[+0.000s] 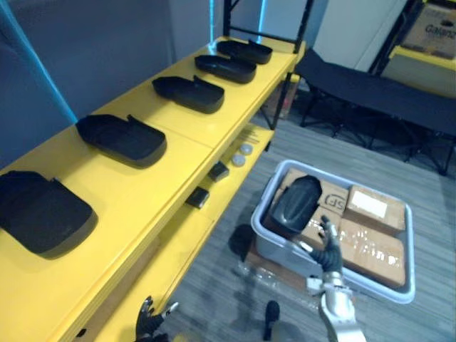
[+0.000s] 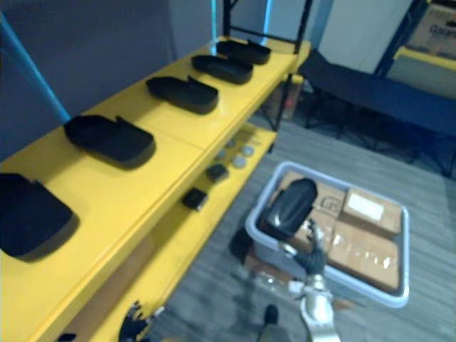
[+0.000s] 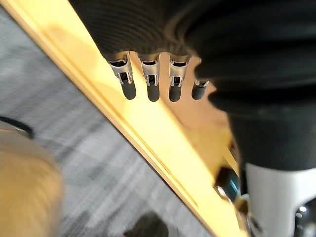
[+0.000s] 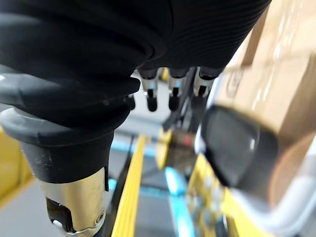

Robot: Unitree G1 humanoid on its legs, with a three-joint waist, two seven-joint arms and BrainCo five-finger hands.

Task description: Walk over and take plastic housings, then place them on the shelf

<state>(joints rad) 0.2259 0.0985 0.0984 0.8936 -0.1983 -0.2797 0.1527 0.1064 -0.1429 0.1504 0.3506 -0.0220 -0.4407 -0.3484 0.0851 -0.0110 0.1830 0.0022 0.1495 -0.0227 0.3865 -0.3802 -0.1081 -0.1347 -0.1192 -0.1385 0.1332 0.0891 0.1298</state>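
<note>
Several black plastic housings lie in a row on the yellow shelf top (image 1: 214, 132), among them one at the near left (image 1: 39, 210) and one further along (image 1: 122, 138). Another black housing (image 1: 296, 201) rests on cardboard boxes (image 1: 374, 208) inside a grey bin (image 1: 281, 251) on the floor. My right hand (image 1: 329, 246) hovers over the bin's near rim, fingers (image 4: 170, 96) straight and open, just short of that housing (image 4: 232, 148). My left hand (image 1: 151, 317) hangs low beside the lower shelf edge (image 3: 148, 133), with relaxed fingers (image 3: 150, 85) holding nothing.
Small dark blocks (image 1: 198, 197) and round discs (image 1: 242, 154) sit on the lower shelf level. A black folding cot (image 1: 370, 92) stands at the back right. Another yellow rack with a cardboard box (image 1: 431, 32) is in the far right corner.
</note>
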